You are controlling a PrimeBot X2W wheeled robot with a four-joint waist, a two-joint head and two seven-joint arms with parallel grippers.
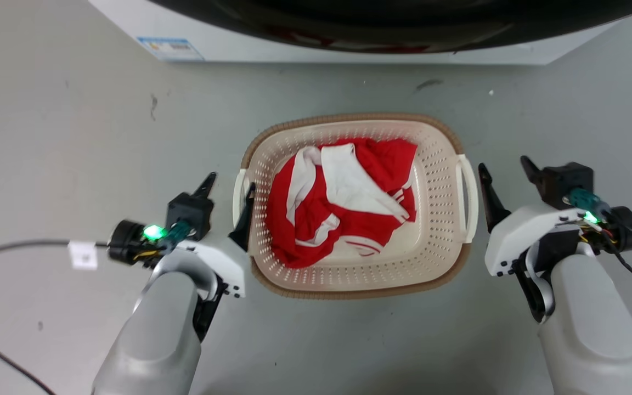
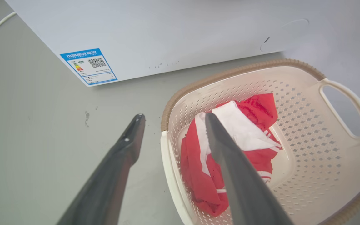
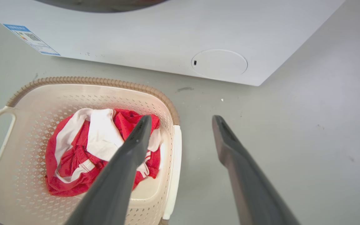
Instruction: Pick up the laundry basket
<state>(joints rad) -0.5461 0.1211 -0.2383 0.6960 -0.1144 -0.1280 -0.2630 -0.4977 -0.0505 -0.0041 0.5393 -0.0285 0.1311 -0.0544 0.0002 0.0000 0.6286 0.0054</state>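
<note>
Grey floor (image 1: 74, 137) spread under everything, with a white washing machine (image 2: 167, 31) standing at the far side and the cream laundry basket (image 1: 442, 164) resting on the floor just before it, between the two arms. Inside the basket lay a crumpled red-and-white garment (image 1: 343, 214). Smaller still, the left gripper (image 1: 232, 182) had its fingers apart astride the basket's left handle (image 1: 237, 197), one finger inside the wall and one outside, while the right gripper (image 1: 502, 164), fingers likewise apart, stood just beside the right handle (image 1: 467, 197) without gripping it.
</note>
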